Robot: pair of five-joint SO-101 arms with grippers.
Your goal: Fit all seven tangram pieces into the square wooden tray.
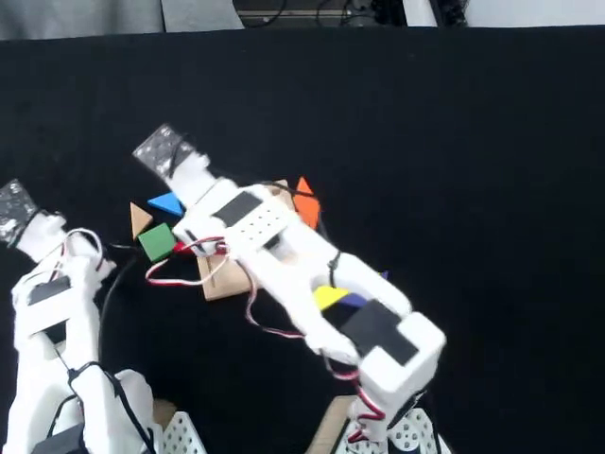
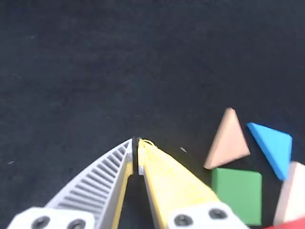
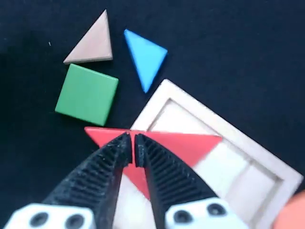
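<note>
So the right gripper has its fingers pressed almost together, just a thin slit between them, and the tips sit right at the middle of the red triangle's long edge. I honestly can't tell if it's pinching the piece or just touching it. The triangle isn't seated properly: most of it lies over the square wooden tray, but one corner pokes out across the rim at the tray's corner, over the black cloth. Just beside that corner are the green square, the blue triangle and the tan triangle, all flat on the cloth outside the tray, close together but not touching. From the high view there's an orange parallelogram by the far edge of the tray, and a yellow piece and a dark blue piece peek out from under the right arm; can't say if those two are inside the tray. The left gripper is squeezed fully together on nothing, over bare cloth off to the side of the loose pieces.
</note>
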